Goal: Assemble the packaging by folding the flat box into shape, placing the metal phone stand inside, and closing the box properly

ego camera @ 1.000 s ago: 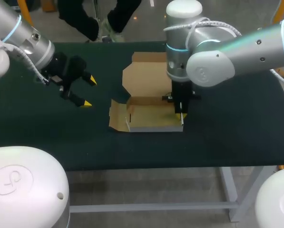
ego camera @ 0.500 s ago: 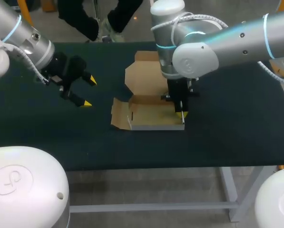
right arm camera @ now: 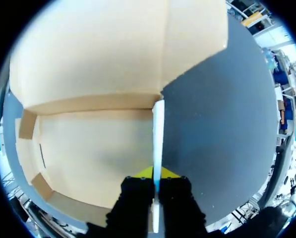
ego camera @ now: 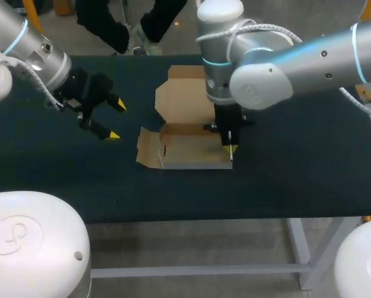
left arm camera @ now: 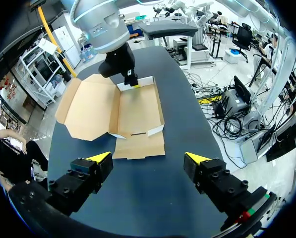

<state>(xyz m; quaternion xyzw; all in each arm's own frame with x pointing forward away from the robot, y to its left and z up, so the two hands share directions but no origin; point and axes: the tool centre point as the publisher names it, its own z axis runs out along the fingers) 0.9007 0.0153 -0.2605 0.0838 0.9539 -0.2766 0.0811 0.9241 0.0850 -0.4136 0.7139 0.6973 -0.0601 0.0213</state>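
A brown cardboard box (ego camera: 185, 151) sits half folded at the middle of the dark table, its lid (ego camera: 182, 102) lying open toward the far side. Its left side flap (ego camera: 146, 151) is splayed outward. My right gripper (ego camera: 230, 148) comes down at the box's right end and is shut on the upright white-edged right wall (right arm camera: 158, 139), one finger inside and one outside. The box floor (right arm camera: 93, 148) is bare. My left gripper (ego camera: 116, 120) hangs open over the table, left of the box, holding nothing. From the left wrist, the box (left arm camera: 138, 104) lies ahead of that gripper (left arm camera: 148, 157). No phone stand shows.
The dark table top (ego camera: 297, 167) spreads around the box, with its front edge (ego camera: 235, 217) close below the box in the head view. My right arm (ego camera: 266, 62) reaches over the table's far right part.
My right gripper has shifted left, dragging the box with it by the right wall. The left arm has stayed still.
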